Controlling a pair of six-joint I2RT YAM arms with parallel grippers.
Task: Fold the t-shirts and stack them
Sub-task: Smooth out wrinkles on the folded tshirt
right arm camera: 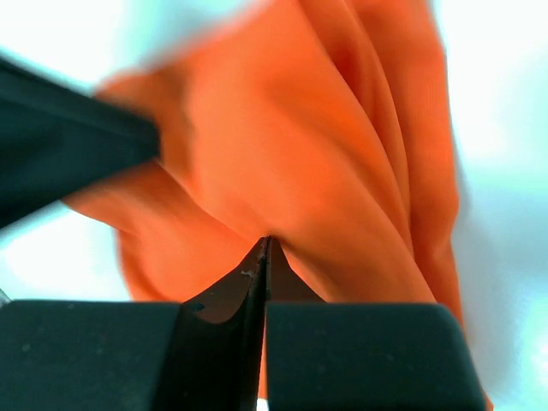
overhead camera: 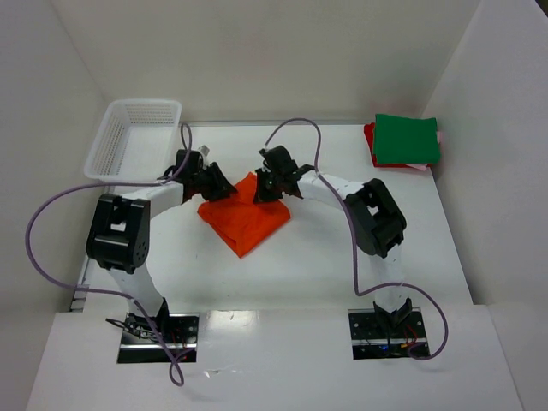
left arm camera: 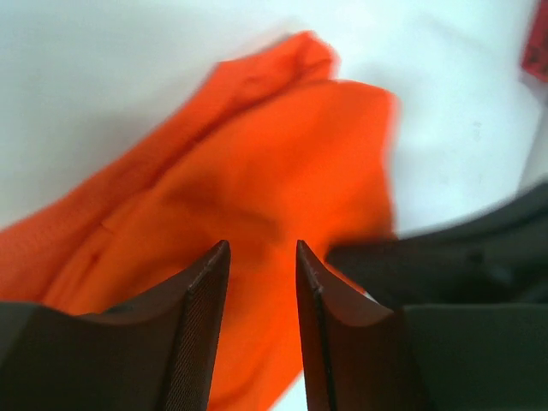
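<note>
The bright orange t-shirt [overhead camera: 248,224] lies partly folded on the white table, between my two grippers. My left gripper [overhead camera: 219,186] hovers at its left corner; in the left wrist view its jaws [left arm camera: 261,244] stand apart with only orange cloth [left arm camera: 282,154] behind the gap. My right gripper [overhead camera: 268,183] is at the shirt's upper edge. In the right wrist view it is [right arm camera: 267,240] shut, and the orange cloth [right arm camera: 300,145] tents up from its tip. Folded t-shirts [overhead camera: 406,139] are stacked at the back right, green on top of red, with a pale pink edge showing.
A white mesh basket [overhead camera: 130,137] stands at the back left. White walls close in the table on three sides. The right arm's dark body [left arm camera: 467,257] shows in the left wrist view, and the left arm's [right arm camera: 60,145] in the right wrist view.
</note>
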